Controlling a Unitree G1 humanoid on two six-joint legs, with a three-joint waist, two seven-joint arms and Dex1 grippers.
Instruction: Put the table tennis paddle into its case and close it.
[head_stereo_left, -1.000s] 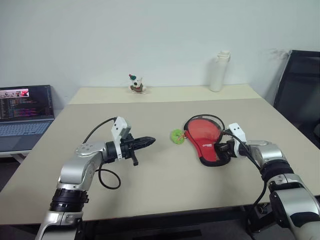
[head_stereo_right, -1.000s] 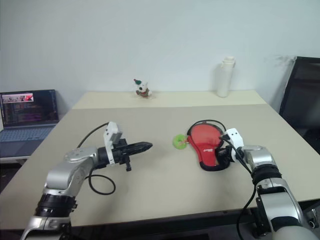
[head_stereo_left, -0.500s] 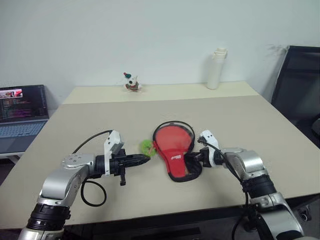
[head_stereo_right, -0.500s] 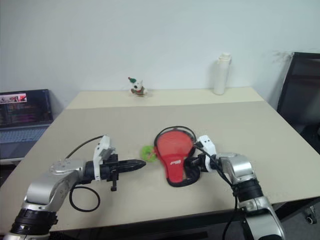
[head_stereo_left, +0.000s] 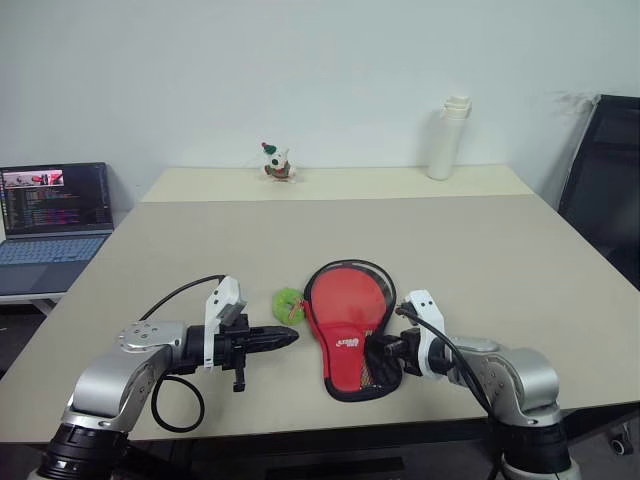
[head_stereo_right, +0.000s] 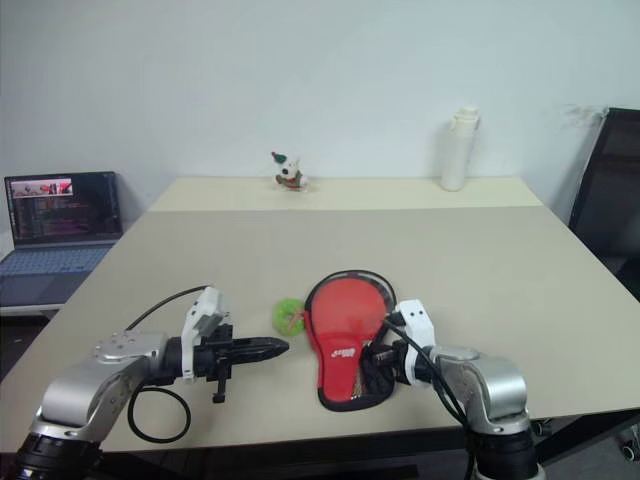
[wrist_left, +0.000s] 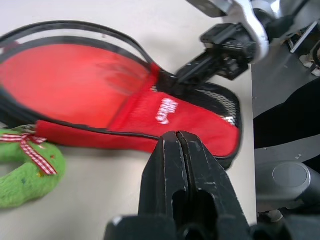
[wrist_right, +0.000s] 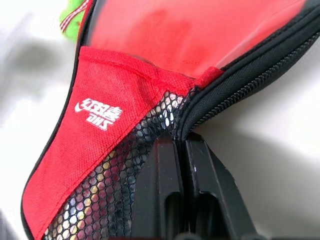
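Case (head_stereo_left: 345, 300): lay flat on the tan table (head_stereo_left: 480, 250), near the front edge, red side and black mesh pocket up, white logo showing. Round end pointed away toward the far wall, narrow end toward the front. Zip around the round end stood open, with a black rim lifted as a loose loop.

Table tennis paddle: could not be told apart for sure. Smooth red showed inside the open round end, maybe its rubber face, maybe just the case.

Right gripper (head_stereo_left: 375, 348): came in from the right side and was pinched tight on the black zip edge of the case, right beside the mesh pocket.

Left gripper (head_stereo_left: 288, 337): was squeezed tight with nothing in it. Pointed sideways at the case and hung well above the table, close to the case but apart from it.

Green fuzzy toy (head_stereo_left: 288, 302): sat touching the left side of the case, just past the left fingertips.

Farther off: laptop (head_stereo_left: 55, 205) open at the left, small toy figure (head_stereo_left: 275, 162) and white bottle (head_stereo_left: 447, 138) at the back, black chair (head_stereo_left: 605, 170) at the right.
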